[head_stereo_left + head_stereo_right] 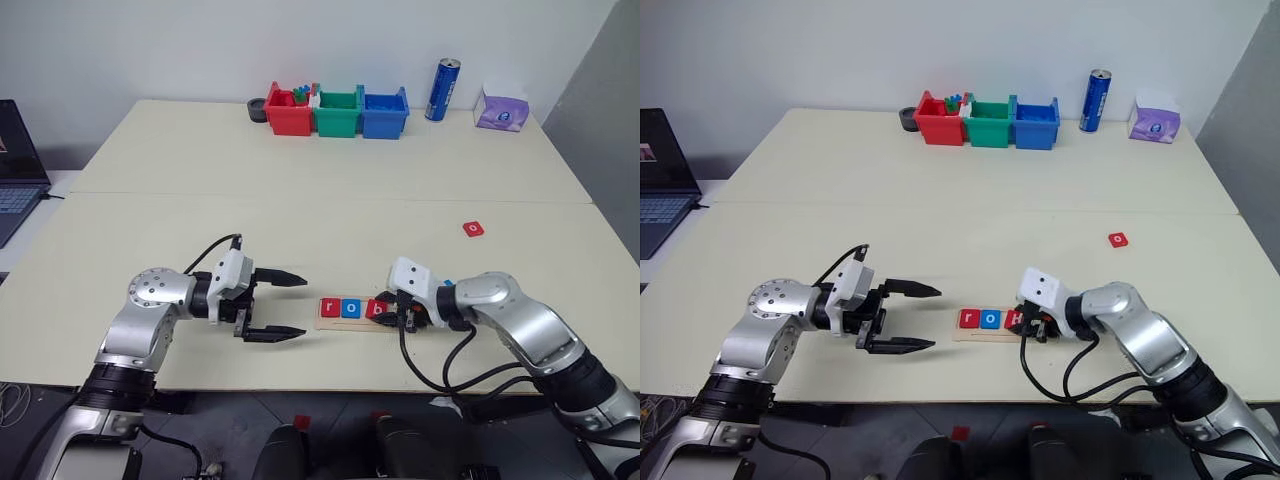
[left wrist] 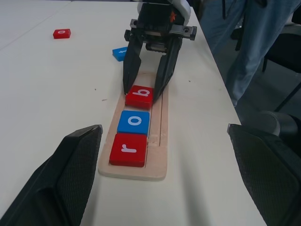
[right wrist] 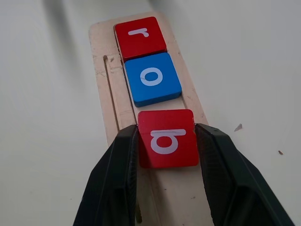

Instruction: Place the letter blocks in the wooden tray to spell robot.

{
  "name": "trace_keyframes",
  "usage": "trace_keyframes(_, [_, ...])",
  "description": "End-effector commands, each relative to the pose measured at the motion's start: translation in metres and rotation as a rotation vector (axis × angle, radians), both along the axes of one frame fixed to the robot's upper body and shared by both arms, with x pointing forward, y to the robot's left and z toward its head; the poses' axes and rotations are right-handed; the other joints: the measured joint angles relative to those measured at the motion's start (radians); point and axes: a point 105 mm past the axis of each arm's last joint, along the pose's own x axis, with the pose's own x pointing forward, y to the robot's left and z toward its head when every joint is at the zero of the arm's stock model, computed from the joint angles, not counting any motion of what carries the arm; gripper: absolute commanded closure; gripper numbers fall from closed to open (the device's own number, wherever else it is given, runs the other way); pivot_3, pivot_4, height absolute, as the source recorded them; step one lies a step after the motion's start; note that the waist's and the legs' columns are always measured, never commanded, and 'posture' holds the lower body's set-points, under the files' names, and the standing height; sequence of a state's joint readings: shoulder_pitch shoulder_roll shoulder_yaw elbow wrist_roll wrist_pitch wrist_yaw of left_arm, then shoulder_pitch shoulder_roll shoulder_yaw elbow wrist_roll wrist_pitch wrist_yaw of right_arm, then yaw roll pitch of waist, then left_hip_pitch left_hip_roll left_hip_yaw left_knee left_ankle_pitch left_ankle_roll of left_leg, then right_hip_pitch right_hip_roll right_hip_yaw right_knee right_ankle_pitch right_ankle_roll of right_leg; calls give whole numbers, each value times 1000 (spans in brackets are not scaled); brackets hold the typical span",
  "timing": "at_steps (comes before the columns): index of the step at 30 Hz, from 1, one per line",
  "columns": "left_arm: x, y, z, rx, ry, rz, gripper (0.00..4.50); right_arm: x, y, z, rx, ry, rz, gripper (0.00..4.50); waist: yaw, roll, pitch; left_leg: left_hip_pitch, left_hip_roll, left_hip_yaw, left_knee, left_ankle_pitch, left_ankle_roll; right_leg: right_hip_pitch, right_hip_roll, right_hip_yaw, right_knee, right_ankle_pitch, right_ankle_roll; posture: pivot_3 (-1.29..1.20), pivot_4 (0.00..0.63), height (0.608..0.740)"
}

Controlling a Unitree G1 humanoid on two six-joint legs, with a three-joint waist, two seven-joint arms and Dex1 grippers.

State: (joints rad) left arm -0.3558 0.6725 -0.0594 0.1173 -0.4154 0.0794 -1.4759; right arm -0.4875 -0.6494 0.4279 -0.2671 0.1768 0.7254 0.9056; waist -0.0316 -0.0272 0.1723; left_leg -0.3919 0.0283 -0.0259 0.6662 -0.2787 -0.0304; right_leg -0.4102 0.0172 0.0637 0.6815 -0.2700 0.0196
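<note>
The wooden tray (image 2: 155, 141) holds r, o, b (image 3: 168, 138); right fingers (image 3: 124, 165) pinch b, left fingers (image 1: 280, 306) spread wide, on a pale bench (image 1: 330, 190).

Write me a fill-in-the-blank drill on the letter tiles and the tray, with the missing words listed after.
1. The right claw is closed on the red tile lettered ____.
2. In the wooden tray, the blue o tile sits right after the red tile lettered ____.
3. The lone red o tile lies on the ____.
4. The left claw is ____.

Missing words: b; r; table; open
</note>
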Motion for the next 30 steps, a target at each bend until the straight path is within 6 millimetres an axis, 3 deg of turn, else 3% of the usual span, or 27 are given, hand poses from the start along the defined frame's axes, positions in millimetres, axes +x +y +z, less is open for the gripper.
trace_keyframes(1, [-3, 1, 7, 4, -31, -18, 0, 1, 6, 9, 1, -45, 41, 3038, 0, 0, 0, 0, 0, 0, 0, 0, 0, 0, 0, 0, 0, 0, 0, 0, 150, 740])
trace_keyframes(21, [-3, -5, 7, -6, -31, -9, 0, 2, 9, 9, -20, -65, 71, 3038, 0, 0, 0, 0, 0, 0, 0, 0, 0, 0, 0, 0, 0, 0, 0, 0, 150, 740])
trace_keyframes(29, [-3, -8, 8, -11, -28, -6, 0, 2, 13, 21, 5, -90, 79, 196, 0, 0, 0, 0, 0, 0, 0, 0, 0, 0, 0, 0, 0, 0, 0, 0, 150, 740])
trace_keyframes(30, [-3, -8, 8, -12, -27, -6, 0, 2, 14, 25, 12, -96, 79, 63, 0, 0, 0, 0, 0, 0, 0, 0, 0, 0, 0, 0, 0, 0, 0, 0, 150, 740])
